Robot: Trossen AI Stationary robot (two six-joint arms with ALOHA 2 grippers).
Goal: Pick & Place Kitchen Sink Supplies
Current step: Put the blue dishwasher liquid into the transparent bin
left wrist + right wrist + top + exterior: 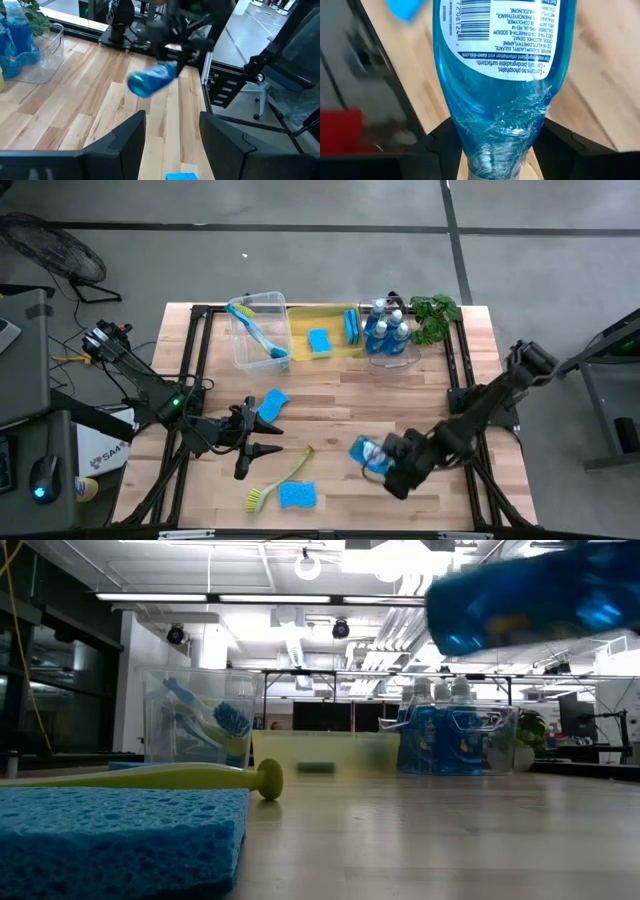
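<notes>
Right tool (385, 463) clamped on a dish soap bottle (366, 452), lifted off the bench (400, 400). Just beside it, a yellow-green dish brush (280, 477) and blue sponge (297, 495). Left tool (262, 438) apart, near another sponge (272, 402).

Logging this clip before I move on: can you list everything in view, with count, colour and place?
Soap bottle: one, blue, lifted off the table in the right hand.
Soap bottles in the clear bin: several, blue with white caps, back right.
Clear bin with brush: one bin, a blue and yellow-green brush inside, back left.
Yellow bin: one, holding three blue sponges, back centre.
Loose sponges: two, blue, one mid-table, one at the front.
Loose brush: one, yellow-green, front, beside the front sponge.
Plant: one, green, back right corner.
Table: one, light wood.
Left hand: open, empty, over the front left.
Right hand: shut on the bottle, front right.
</notes>
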